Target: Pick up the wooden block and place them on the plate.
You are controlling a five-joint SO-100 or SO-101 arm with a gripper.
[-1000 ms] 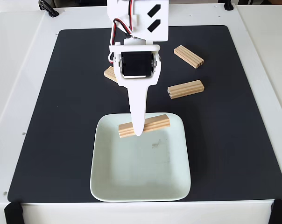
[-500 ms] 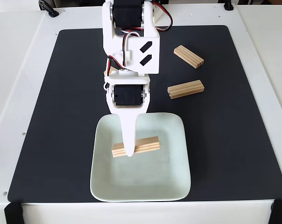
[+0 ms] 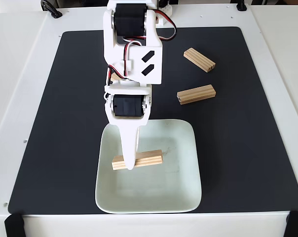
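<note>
Three blocks are plainly countable in the fixed view, plus a sliver of wood [image 3: 117, 77] peeking past the arm [image 3: 131, 44] that may be a fourth; too hidden to confirm.

Left to right: the plate [image 3: 183, 185] sits on the black mat [image 3: 65, 123] at the middle of the bench's near edge. The hand [image 3: 130, 166] hangs over the plate's left-centre, pinching one wooden block [image 3: 148, 159] crosswise, block ends sticking out either side of the finger. Whether the block already rests on the plate floor or hovers just above it, cannot tell. Further right, two loose blocks lie on the mat toward the far right corner: one [image 3: 196, 94] nearer the plate, one [image 3: 199, 59] beyond it, well apart from the plate.

Judgement: placing step, first block, near release.

Risks: if let go from height, the block could bounce or skid on the smooth plate toward the left rim. If the finger drags on withdrawal, it may tip the block or shift the plate.
</note>
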